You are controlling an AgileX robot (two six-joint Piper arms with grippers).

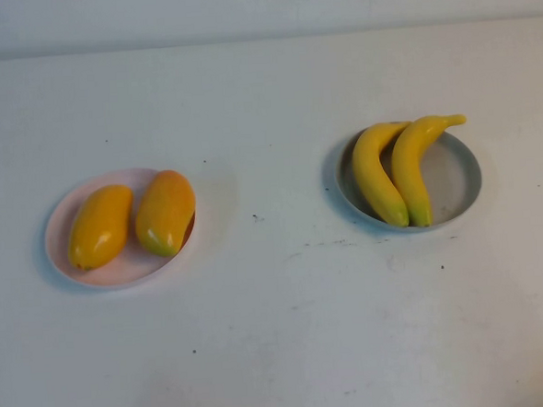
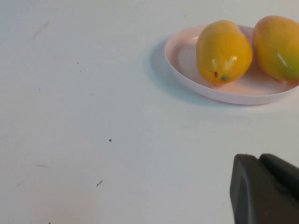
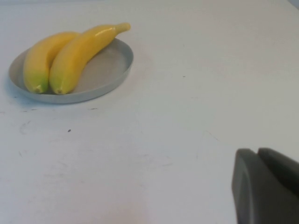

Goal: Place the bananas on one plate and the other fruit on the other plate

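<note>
A white bench filled the scene. Toward its left edge, the pink plate held two mangoes; toward the right, the grey-blue plate held two bananas. Only wrist views showed the left gripper and right gripper, away from the plates, held together.

table: white, bare surface scuffed; small dark specks scattered | back edge visible

Fruit sorted onto two plates

Two glossy yellow bananas lie side by side, touching, on the grey-blue plate at right of centre; two plump orange-yellow mangoes lie side by side on the pale pink plate at left.
</note>
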